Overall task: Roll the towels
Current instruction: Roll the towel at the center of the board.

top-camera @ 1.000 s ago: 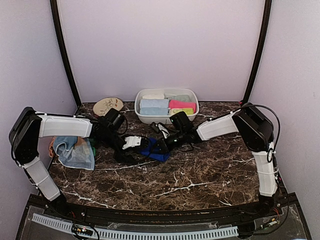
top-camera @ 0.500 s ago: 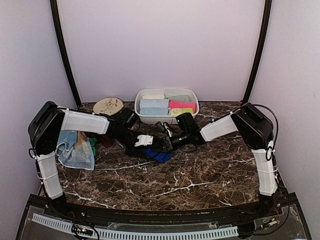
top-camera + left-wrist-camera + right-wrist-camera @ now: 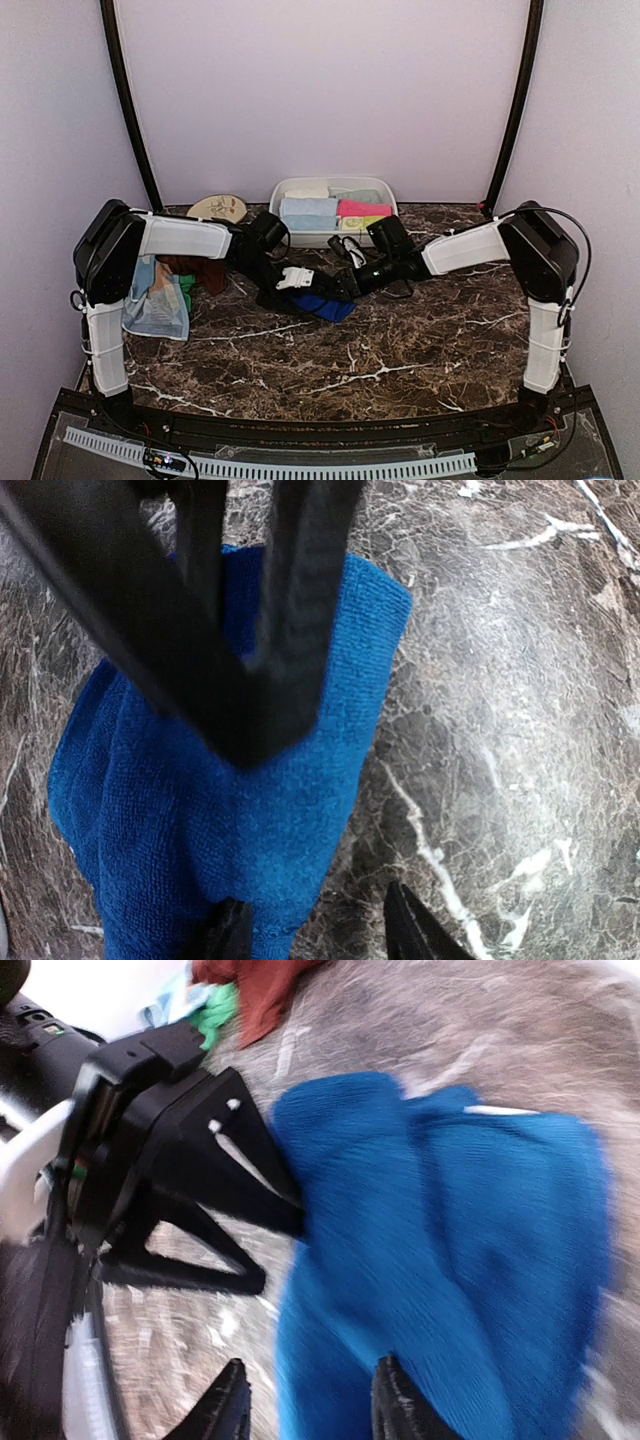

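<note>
A royal blue towel [image 3: 318, 306] lies bunched on the marble at mid-table. It fills the left of the left wrist view [image 3: 200, 820] and the right of the right wrist view [image 3: 450, 1250]. My left gripper [image 3: 291, 280] is open at the towel's left end. In its wrist view [image 3: 315, 935] one fingertip is over the towel's edge and the other over bare marble. My right gripper [image 3: 345, 285] is open at the towel's back right. In its wrist view [image 3: 310, 1405] one fingertip is over the cloth. The two grippers face each other closely.
A pile of towels lies at the left: light blue [image 3: 155, 300], rust-brown [image 3: 205, 272], green [image 3: 186, 290]. A white tub [image 3: 385, 228] at the back holds folded towels, light blue [image 3: 308, 212] and pink [image 3: 365, 208]. A cream plate [image 3: 218, 207] sits beside it.
Both grippers have shifted right and slightly back over the blue towel. The left arm has stretched further across the table. The towel sits a little further right.
</note>
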`<state>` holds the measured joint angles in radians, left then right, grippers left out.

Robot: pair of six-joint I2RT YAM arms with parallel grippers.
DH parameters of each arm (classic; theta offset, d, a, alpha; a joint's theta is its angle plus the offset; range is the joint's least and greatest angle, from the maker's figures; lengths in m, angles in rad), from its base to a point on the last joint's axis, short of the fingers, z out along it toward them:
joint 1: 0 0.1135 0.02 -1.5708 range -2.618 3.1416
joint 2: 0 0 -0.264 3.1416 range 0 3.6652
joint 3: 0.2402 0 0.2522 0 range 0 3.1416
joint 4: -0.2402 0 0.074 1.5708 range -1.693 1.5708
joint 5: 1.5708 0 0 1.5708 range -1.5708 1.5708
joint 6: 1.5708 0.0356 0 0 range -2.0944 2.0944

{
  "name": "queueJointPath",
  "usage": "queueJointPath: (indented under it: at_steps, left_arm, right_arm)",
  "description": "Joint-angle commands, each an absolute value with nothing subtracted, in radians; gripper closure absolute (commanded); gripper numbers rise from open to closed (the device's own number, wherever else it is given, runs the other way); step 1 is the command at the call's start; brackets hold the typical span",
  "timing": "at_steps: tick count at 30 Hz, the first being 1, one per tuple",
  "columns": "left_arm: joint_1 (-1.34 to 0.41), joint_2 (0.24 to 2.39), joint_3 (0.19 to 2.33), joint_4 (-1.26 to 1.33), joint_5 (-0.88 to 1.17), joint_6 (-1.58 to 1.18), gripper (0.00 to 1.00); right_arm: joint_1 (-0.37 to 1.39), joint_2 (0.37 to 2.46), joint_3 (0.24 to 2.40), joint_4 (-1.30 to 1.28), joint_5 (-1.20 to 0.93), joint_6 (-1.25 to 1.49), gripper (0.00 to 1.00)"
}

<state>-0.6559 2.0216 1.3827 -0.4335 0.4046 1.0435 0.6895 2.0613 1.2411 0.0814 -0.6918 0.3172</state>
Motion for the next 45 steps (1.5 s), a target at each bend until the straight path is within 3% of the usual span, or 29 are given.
queueJointPath:
  at_steps: [1, 5, 10, 12, 16, 30, 36, 40, 45]
  left_arm:
    - [-0.657, 2.045, 1.395, -0.587, 0.445, 1.008, 0.53]
    - [-0.644, 2.047, 1.44, -0.607, 0.512, 0.956, 0.53]
    - [-0.622, 2.073, 1.52, -0.652, 0.598, 0.902, 0.53]
    - [-0.621, 2.11, 1.589, -0.703, 0.634, 0.882, 0.53]
    - [-0.621, 2.127, 1.626, -0.73, 0.637, 0.883, 0.53]
    - [-0.571, 2.161, 1.682, -0.787, 0.661, 0.866, 0.54]
    - [-0.56, 2.169, 1.698, -0.79, 0.676, 0.855, 0.53]
    - [-0.51, 2.163, 1.718, -0.839, 0.702, 0.848, 0.51]
    - [-0.422, 2.069, 1.603, -0.801, 0.731, 0.863, 0.46]
  right_arm:
    - [0.67, 1.864, 1.108, 0.01, -0.409, 0.154, 0.56]
    - [0.713, 1.705, 0.942, 0.137, -0.314, 0.025, 0.47]
    - [0.813, 1.616, 0.819, 0.196, -0.18, -0.157, 0.48]
    - [0.956, 1.56, 0.721, 0.288, 0.044, -0.38, 0.49]
    - [1.063, 1.587, 0.743, 0.335, 0.2, -0.534, 0.48]
    - [1.086, 1.884, 0.921, 0.488, 0.263, -0.778, 0.43]
    - [1.017, 2.036, 1.061, 0.433, 0.245, -0.668, 0.43]
    - [0.963, 2.094, 1.197, 0.221, 0.193, -0.482, 0.54]
    - [0.891, 2.077, 1.207, 0.13, 0.079, -0.275, 0.67]
